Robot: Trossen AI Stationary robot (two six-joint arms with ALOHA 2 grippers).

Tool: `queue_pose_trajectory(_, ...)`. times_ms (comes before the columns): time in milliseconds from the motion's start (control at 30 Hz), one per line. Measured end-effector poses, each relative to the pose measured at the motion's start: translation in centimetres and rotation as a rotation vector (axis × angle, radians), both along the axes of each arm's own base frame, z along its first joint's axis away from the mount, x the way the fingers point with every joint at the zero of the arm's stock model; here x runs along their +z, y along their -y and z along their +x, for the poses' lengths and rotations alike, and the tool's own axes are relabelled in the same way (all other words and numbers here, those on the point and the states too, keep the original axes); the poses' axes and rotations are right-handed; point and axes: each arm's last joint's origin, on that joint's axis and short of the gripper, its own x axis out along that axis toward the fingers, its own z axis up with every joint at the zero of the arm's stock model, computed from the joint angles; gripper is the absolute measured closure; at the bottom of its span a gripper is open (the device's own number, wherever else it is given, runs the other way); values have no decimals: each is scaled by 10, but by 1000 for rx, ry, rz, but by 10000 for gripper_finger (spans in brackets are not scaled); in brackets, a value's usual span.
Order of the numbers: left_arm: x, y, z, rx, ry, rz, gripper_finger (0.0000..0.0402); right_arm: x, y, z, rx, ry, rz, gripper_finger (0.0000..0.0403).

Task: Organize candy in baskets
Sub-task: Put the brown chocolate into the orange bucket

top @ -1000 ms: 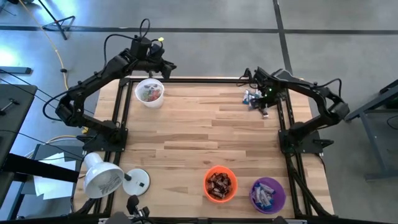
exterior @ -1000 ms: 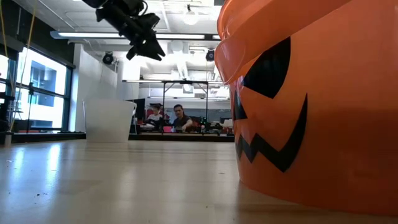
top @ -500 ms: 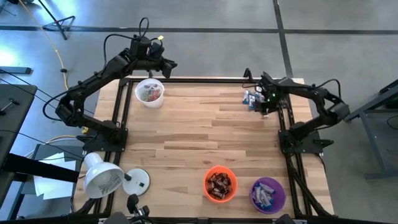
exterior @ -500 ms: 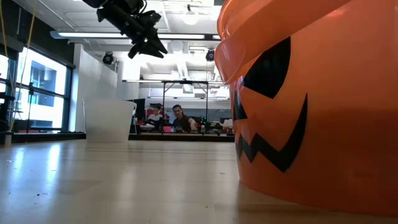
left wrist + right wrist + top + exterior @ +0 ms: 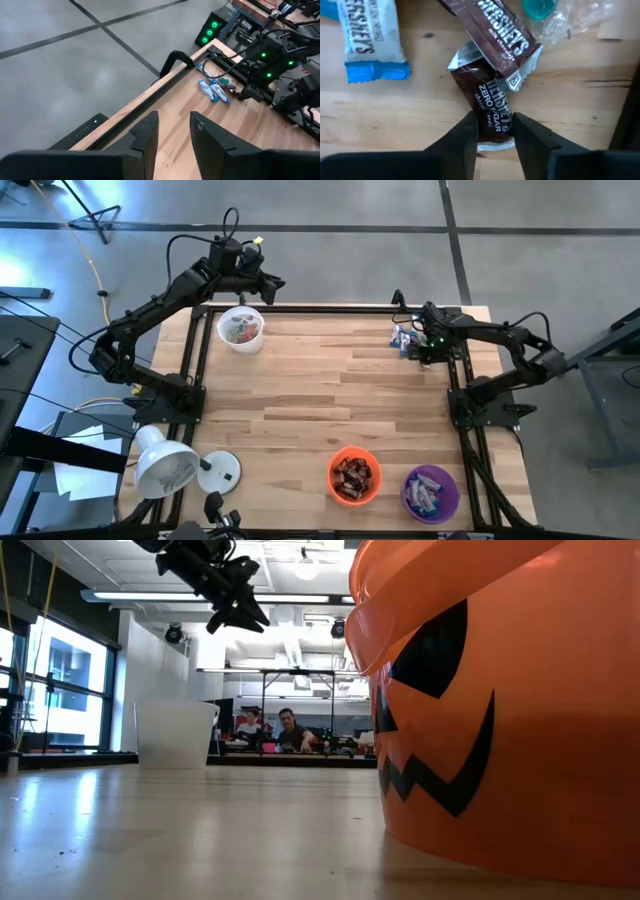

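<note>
Right pincer (image 5: 492,131) is down at the far right corner of the bench (image 5: 320,400), fingers either side of a dark brown bar (image 5: 492,107) lying flat on the wood, touching or nearly touching its wrapper; looks like it's closing on it, but bar isn't lifted, so not a firm grip yet.

Risks, as I judge them:
- A second brown bar (image 5: 507,32) overlaps the far end of the targeted one. Lifting could drag it along or flick it off the edge, since the pile sits just beside the bench rim.
- Fingers sit near the bar's end, not mid-length, so the slick wrapper may pivot or slip out.
- Blue-and-white bar (image 5: 367,40) and a clear wrapper w/ teal piece (image 5: 540,7) lie close by; a skewed approach could nudge them.

Left pincer (image 5: 172,132) hovers over the far left edge, near the white basket (image 5: 240,328); jaws slightly apart, nothing between them.

Containers:
- White basket, far left: mixed pinkish candy.
- Orange basket (image 5: 354,475), near side: dark brown bars.
- Purple basket (image 5: 430,492), near right, just beside the orange: blue-and-white bars.

By colour, this brown bar prob. belongs in the orange one.
</note>
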Motion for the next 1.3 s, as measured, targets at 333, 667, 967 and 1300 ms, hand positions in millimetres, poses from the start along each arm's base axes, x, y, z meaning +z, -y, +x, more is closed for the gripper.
queue_pose_trajectory(333,0,0,0,0,1,2,302,8,4,3,-71,2,42,386)
queue_pose_trajectory(667,-1,0,0,-2,-4,-4,302,67,-8,26,6,31,153,397)
queue_pose_trajectory(967,-3,6,3,-40,-33,-18,302,146,-80,77,4,212,129,397)
queue_pose_trajectory(1300,-5,18,14,-94,-45,-34,302,197,-218,125,14,546,97,398)
